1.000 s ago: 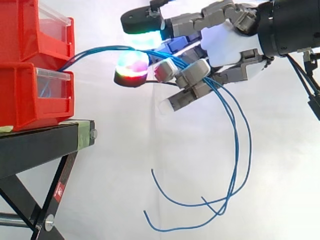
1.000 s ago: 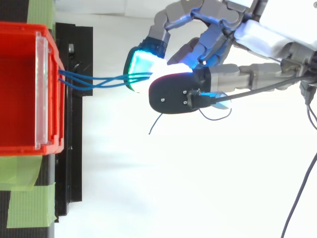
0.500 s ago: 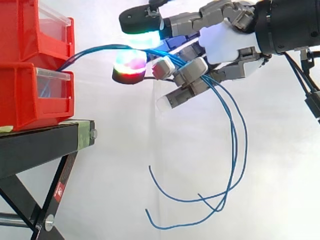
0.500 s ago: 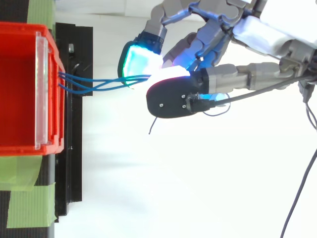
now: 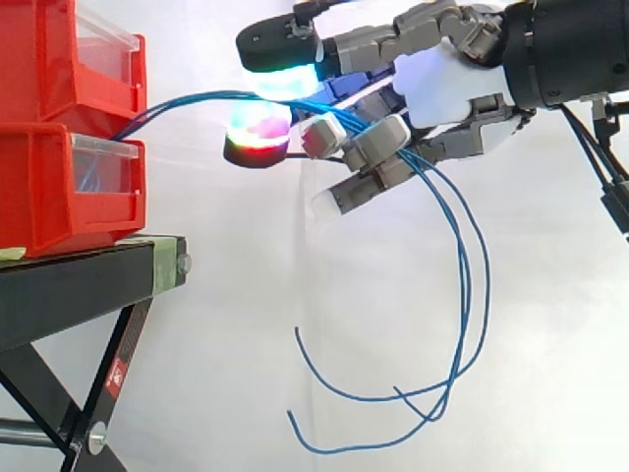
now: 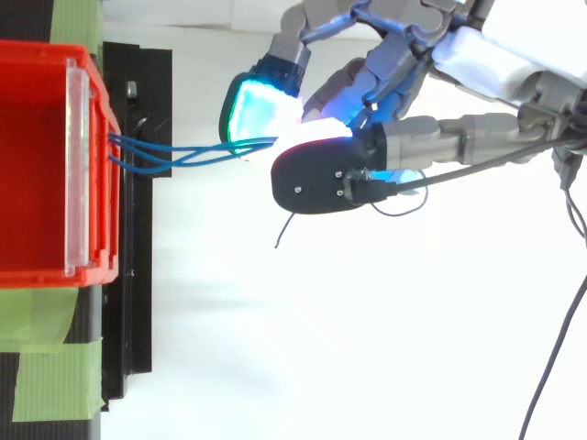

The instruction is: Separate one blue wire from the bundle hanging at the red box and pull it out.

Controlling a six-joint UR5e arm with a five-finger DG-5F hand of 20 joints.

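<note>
Blue wires [image 5: 187, 98] run out of the gap between the stacked red bins [image 5: 59, 187] and stretch right as a bundle into my hand [image 5: 442, 84]. Behind the hand they droop in long loops [image 5: 462, 295], their loose ends curling low [image 5: 305, 433]. The hand reaches in from the right, a little to the right of the bins. Its glowing fingertips [image 5: 280, 74] are curled around the bundle of wires. From above, the wires [image 6: 174, 151] leave the red bin's front [image 6: 87, 174] and pass over the green-lit pad [image 6: 252, 105] of the hand [image 6: 413, 64].
The red bins stand on a black stand [image 5: 88, 285] with crossed legs at the lower left. Green tape [image 6: 46, 367] marks the stand's top. A white curtain fills the background behind the hand.
The hand has shifted only slightly, drifting left and back to the right. The hanging wire loops swayed a little. The grip on the bundle stays the same.
</note>
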